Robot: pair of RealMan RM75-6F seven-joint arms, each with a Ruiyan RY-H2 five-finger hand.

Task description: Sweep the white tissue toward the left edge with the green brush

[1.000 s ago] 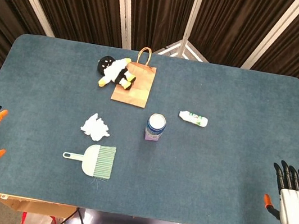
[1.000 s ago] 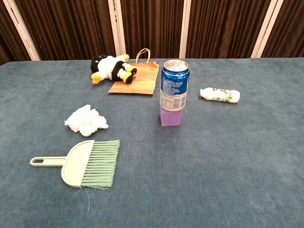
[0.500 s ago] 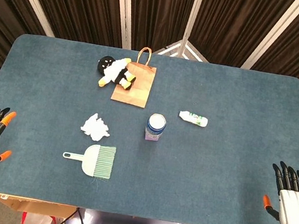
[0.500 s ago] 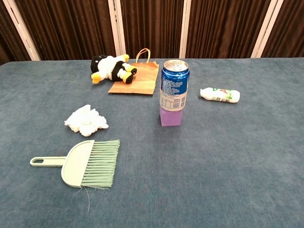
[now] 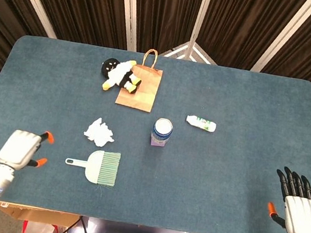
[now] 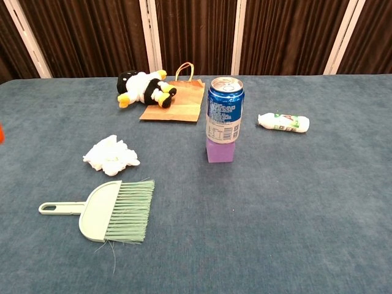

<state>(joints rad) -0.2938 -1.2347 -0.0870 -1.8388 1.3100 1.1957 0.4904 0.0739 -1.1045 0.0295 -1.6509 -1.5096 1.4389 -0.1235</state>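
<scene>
Evidently unstarted: green brush (image 5: 99,167) lies ungrasped near the white tissue (image 5: 100,132); left hand (image 5: 20,149) empty, fingers apart, beside its handle.

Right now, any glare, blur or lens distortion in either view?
Head view: even light, sharp, no blur on the left hand; the table edges bow slightly. Chest view: soft highlight on the can top, faint shadows under the brush and tissue, all in focus.

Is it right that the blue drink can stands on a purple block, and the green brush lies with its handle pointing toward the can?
Not quite. The blue drink can does stand on the purple block, but the green brush has its handle pointing away from it, as the chest view shows.
</scene>
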